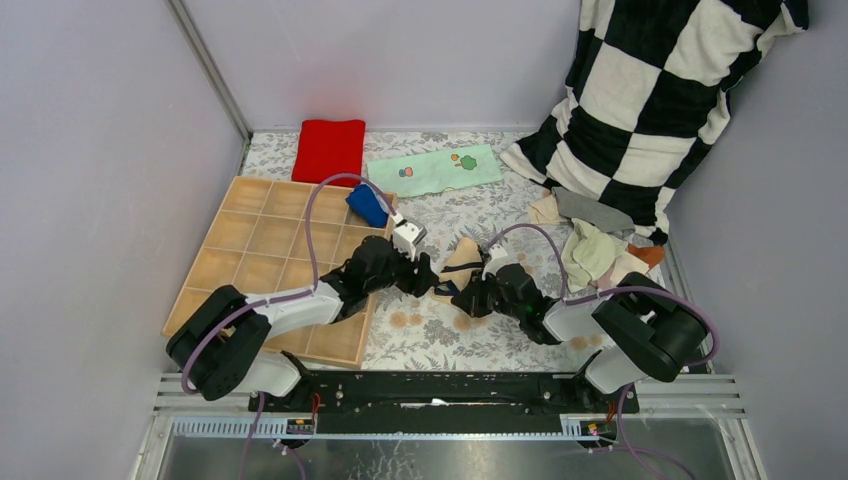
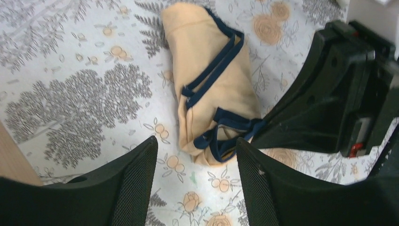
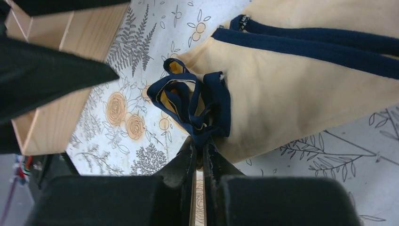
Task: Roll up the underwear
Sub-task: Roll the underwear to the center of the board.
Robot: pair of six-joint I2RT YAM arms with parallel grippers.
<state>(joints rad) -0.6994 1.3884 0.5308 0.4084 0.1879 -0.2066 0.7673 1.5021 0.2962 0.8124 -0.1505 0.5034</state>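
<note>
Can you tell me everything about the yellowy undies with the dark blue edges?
The tan briefs are soft, cotton-looking cloth with navy trim. They lie folded into a long strip on the flowery tablecloth. The right gripper is shut on bunched navy trim at one end. The left gripper stands open just short of that same end.

Top view: bright, even, diffuse light from above, with only faint soft shadows on the counter (image 1: 440, 340). The walls carry a lilac cast. Dull sheen on the metal strip (image 1: 450, 455) at the bottom edge.

Left wrist view: tan underwear (image 2: 211, 80) sharp. The black fingers (image 2: 127, 188) of the left tool (image 2: 196, 150) are underexposed and slightly soft.

Right wrist view: cloth crisp, the near fingers (image 3: 181, 165) of the right tool (image 3: 198, 150) blurred. A thin soft shadow runs along the cloth's lower edge.
</note>
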